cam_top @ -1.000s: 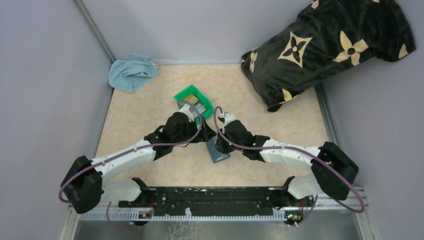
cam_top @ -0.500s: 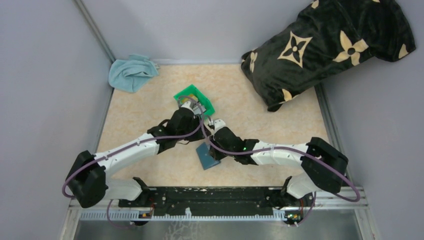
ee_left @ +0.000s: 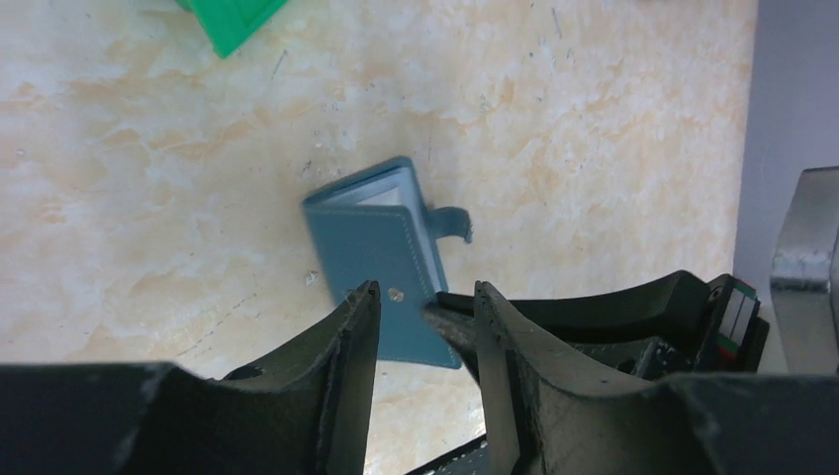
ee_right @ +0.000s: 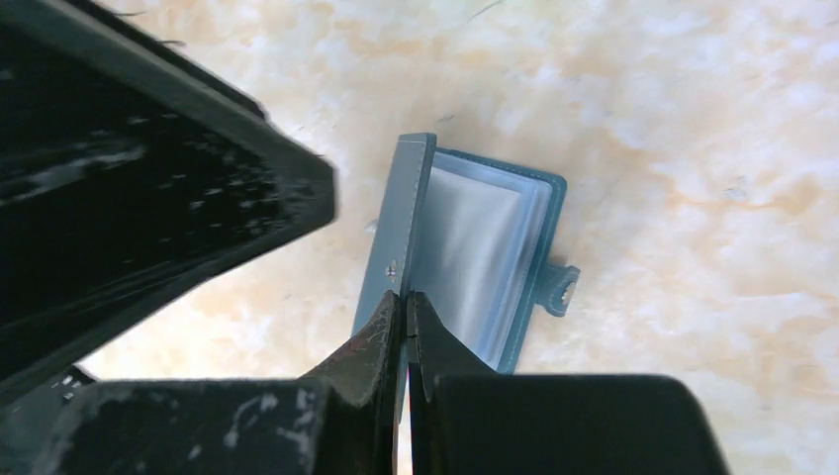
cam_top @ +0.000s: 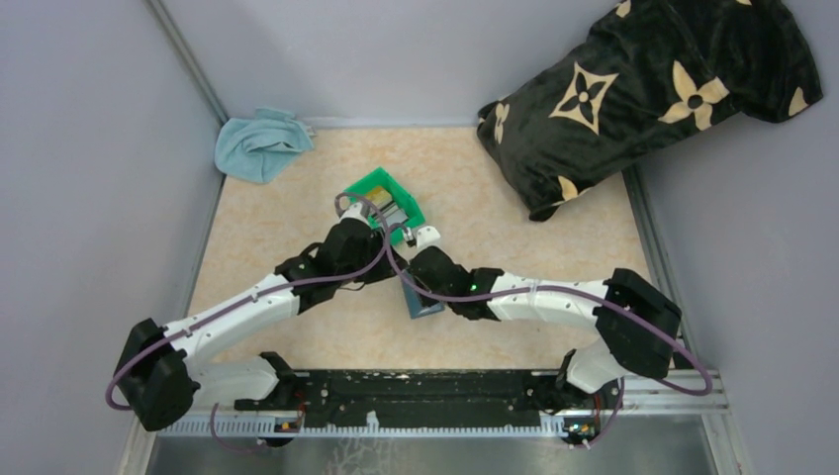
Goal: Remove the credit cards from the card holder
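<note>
Left wrist view: lower part of card holder (ee_left: 381, 237) hidden behind fingers of left hand (ee_left: 425, 292). Green bin (ee_left: 233, 15) cut off by top edge, only corner in frame.

Right wrist view: near edge of card holder lost behind fingertips of right hand (ee_right: 406, 307). Pale inside smeared; credit cards in slots not tellable. Left hand only dark blur, cut by left edge.

Top view: card holder mostly under both wrists, one corner showing. Green bin contents too small to read. Pillow (cam_top: 643, 89) cut by top edge.

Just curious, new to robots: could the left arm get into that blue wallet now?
Probably: the right gripper holds the wallet ajar by its cover, and the open left gripper hangs just above, nothing between.
</note>
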`<state>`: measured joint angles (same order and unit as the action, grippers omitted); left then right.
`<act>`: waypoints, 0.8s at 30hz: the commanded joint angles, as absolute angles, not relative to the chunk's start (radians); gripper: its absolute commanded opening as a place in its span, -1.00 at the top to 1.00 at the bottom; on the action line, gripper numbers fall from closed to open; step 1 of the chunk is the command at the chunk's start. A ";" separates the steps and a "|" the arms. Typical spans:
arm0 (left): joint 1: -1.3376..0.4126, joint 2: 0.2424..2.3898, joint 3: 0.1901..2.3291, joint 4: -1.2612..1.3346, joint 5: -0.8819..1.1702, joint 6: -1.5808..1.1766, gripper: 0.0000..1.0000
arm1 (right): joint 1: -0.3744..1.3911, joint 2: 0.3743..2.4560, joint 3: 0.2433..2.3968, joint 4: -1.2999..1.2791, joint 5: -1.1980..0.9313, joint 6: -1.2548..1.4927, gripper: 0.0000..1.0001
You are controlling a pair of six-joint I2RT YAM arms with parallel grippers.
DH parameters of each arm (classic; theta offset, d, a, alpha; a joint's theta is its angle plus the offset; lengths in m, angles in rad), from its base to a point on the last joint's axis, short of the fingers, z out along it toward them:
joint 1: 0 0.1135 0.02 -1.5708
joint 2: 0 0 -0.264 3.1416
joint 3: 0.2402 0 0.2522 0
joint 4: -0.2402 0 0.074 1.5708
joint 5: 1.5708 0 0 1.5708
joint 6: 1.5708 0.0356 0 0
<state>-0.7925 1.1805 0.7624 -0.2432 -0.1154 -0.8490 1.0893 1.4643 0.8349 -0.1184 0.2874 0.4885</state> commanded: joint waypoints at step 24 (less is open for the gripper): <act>-0.778 1.104 0.724 -0.276 -0.234 -0.843 -0.05 | 1.163 1.773 1.127 -0.357 0.700 0.319 1.00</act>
<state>-0.7776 1.1435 0.7330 -0.2527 -0.2020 -0.8513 1.1095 1.6764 1.0550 -0.3218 0.6468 0.3092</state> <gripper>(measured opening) 0.521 0.010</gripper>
